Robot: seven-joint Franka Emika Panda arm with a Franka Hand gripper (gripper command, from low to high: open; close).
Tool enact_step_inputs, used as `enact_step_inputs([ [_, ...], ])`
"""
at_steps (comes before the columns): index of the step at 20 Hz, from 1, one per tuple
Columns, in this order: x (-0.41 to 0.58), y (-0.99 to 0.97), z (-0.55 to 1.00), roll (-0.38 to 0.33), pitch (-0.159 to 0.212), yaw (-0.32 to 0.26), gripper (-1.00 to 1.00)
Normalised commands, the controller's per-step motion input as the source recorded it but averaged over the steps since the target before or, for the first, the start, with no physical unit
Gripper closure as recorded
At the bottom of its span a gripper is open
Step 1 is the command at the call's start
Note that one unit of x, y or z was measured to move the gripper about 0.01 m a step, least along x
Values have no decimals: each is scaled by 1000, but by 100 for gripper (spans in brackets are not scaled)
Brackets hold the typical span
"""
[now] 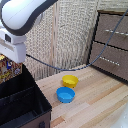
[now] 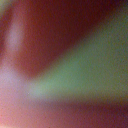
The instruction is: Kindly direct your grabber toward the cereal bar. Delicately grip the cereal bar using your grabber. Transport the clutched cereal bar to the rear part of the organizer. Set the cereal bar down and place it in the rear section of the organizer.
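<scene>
In the exterior view the grabber (image 1: 11,62), a white body on the bulky white arm, hangs at the far left. Directly under it the cereal bar (image 1: 6,70), an orange-yellow and brown packet, stands upright and off the ground, with the grabber shut on its top. The bar hovers just above the far end of the black organizer (image 1: 42,116), whose divider runs across its middle. The grabber's fingers are hidden behind the bar and the frame edge. The wrist view is only a red and green blur, too close to read.
A yellow bowl (image 1: 70,80) and a blue bowl (image 1: 65,94) sit on the wooden table (image 1: 95,105) to the exterior view's right of the organizer. A brown drawer cabinet (image 1: 111,45) stands at the right rear. A grey cable (image 1: 75,66) droops from the arm toward it.
</scene>
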Motion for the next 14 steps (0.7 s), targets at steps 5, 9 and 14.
enact_step_inputs([
  [5, 14, 91, 29, -2, 88, -87, -100],
  [9, 82, -2, 129, 0, 86, -72, -100],
  [14, 48, -96, 317, 40, 45, -59, -100],
])
